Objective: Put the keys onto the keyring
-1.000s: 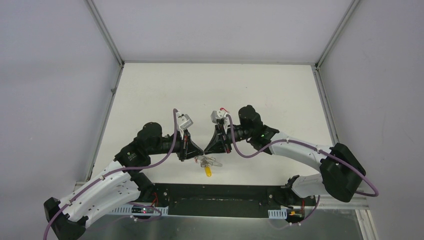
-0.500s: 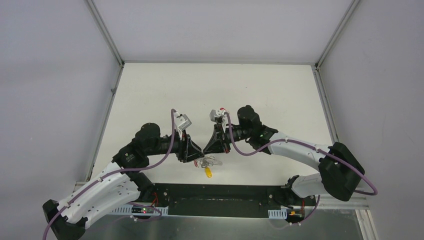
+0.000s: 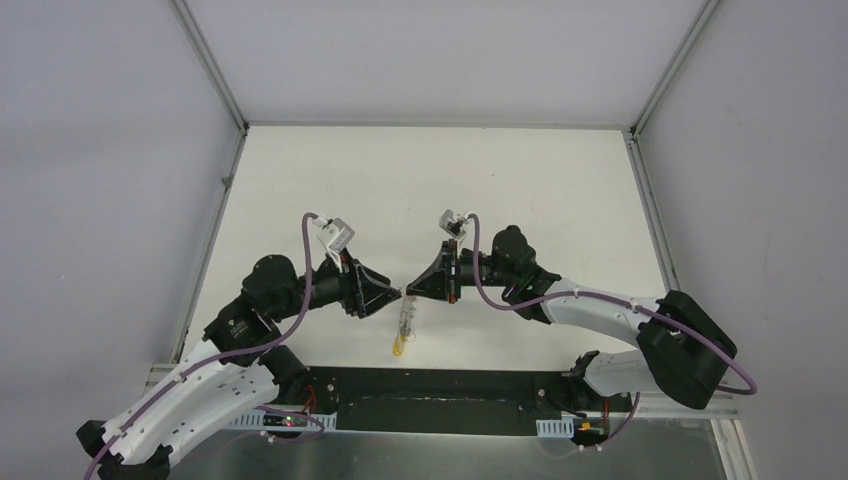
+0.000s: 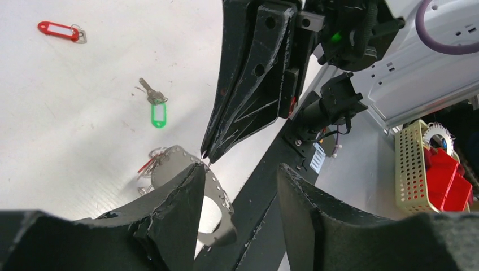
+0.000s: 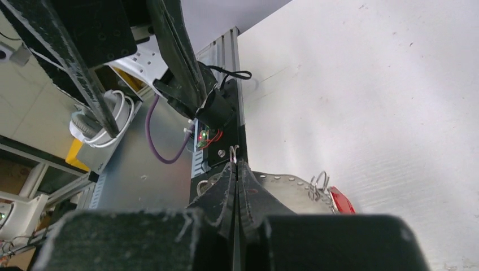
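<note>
My right gripper (image 3: pixel 409 291) (image 5: pixel 236 164) is shut on the thin wire of the keyring (image 5: pixel 233 151), which pokes out just past its fingertips. Below it hang a grey perforated strap (image 4: pixel 189 165) (image 5: pixel 282 186), a red tag (image 5: pixel 340 201) and a yellow tag (image 3: pixel 400 346). My left gripper (image 3: pixel 393 293) (image 4: pixel 240 167) faces it tip to tip, open, with nothing between its fingers (image 4: pixel 181 209). Two more keys lie on the table: one with a green tag (image 4: pixel 159 113), one with a red tag (image 4: pixel 58 30).
The black front rail (image 3: pixel 430 396) of the table runs right below the hanging bunch. Off the table's edge stands a perforated basket (image 4: pixel 408 169) with red items. Grey walls enclose the white table (image 3: pixel 430 180) on three sides.
My left gripper has opened and drawn back to the left. The bunch, earlier between both grippers, now hangs straight down from the right gripper alone.
</note>
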You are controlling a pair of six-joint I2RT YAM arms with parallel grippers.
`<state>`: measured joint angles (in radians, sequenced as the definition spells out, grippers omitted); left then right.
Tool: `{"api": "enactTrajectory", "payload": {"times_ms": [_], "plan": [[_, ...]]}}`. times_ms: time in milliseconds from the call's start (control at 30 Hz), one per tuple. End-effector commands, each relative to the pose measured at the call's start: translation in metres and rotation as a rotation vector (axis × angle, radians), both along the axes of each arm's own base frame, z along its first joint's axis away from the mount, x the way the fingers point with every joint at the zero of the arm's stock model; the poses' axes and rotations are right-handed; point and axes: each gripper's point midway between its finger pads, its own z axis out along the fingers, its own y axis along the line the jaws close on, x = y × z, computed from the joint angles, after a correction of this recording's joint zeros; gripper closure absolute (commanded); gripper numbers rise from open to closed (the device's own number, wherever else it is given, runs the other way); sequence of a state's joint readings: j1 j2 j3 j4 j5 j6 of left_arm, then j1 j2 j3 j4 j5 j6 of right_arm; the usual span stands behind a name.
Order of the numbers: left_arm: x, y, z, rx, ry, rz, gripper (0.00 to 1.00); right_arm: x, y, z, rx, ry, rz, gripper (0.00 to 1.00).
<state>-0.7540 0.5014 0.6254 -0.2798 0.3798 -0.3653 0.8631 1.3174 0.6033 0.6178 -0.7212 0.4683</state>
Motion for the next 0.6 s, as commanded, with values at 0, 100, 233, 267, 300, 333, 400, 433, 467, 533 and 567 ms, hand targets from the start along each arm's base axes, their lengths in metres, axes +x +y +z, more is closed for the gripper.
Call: {"api": "enactTrajectory", "payload": {"times_ms": [0,100,233,267,300,333,400,433,467,533,567], "plan": [[0.004,0.003,-0.010,-0.022,0.065,0.054,0.51,0.007,0.005,0.039,0.154,-0.034,-0.051,1.00],[0.007,0.003,-0.027,-0.037,0.084,0.080,0.57,0.007,0.005,0.035,0.150,-0.028,-0.051,1.00],[0.007,0.000,-0.033,-0.106,0.078,0.073,0.60,0.005,0.005,0.032,0.144,-0.036,-0.042,1.00],[0.008,0.000,-0.033,-0.120,0.087,0.084,0.59,0.005,0.005,0.031,0.143,-0.037,-0.039,1.00],[0.009,0.001,-0.035,-0.126,0.096,0.094,0.59,0.004,0.004,0.031,0.142,-0.036,-0.036,1.00],[0.010,0.001,-0.035,-0.129,0.098,0.096,0.58,0.004,0.004,0.030,0.142,-0.037,-0.035,1.00],[0.010,0.000,-0.034,-0.136,0.099,0.094,0.54,0.003,0.004,0.029,0.140,-0.035,-0.032,1.00],[0.009,-0.001,-0.034,-0.140,0.097,0.088,0.52,0.002,0.003,0.028,0.138,-0.035,-0.030,1.00],[0.009,-0.002,-0.032,-0.145,0.092,0.079,0.52,0.002,0.003,0.028,0.138,-0.036,-0.027,1.00],[0.007,-0.006,-0.028,-0.159,0.085,0.053,0.51,0.001,0.003,0.028,0.138,-0.036,-0.024,1.00],[0.006,-0.009,-0.027,-0.165,0.084,0.036,0.51,0.000,0.003,0.029,0.139,-0.037,-0.021,1.00]]}}
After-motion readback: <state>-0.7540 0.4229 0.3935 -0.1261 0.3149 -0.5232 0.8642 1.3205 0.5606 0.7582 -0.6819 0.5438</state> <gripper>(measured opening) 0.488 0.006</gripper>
